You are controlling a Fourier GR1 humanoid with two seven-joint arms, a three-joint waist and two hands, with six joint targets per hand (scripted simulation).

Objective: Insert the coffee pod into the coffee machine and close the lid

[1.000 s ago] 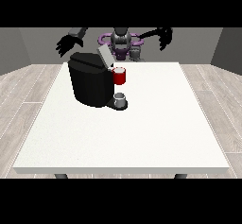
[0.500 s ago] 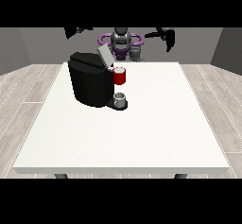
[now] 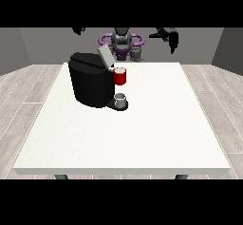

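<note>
The coffee pod is in the red holder of the black coffee machine, which stands on the table's left half, toward ten o'clock from the table's middle. The machine's lid is raised and tilted back at the top right of its body. The red holder shows at the machine's right side, below the lid. Beneath that, a grey thing rests on the machine's base at about five o'clock from its body; whether it is a cup cannot be told.

The hand at the view's right hangs in the air at about two o'clock from the pod, above and behind the table's far edge, its fingers pointing downward and grasping nothing. The hand at the view's left shows only as a small dark shape at the scene's top edge, at eleven o'clock from the machine; whether its fingers are released or clenched cannot be told.
</note>
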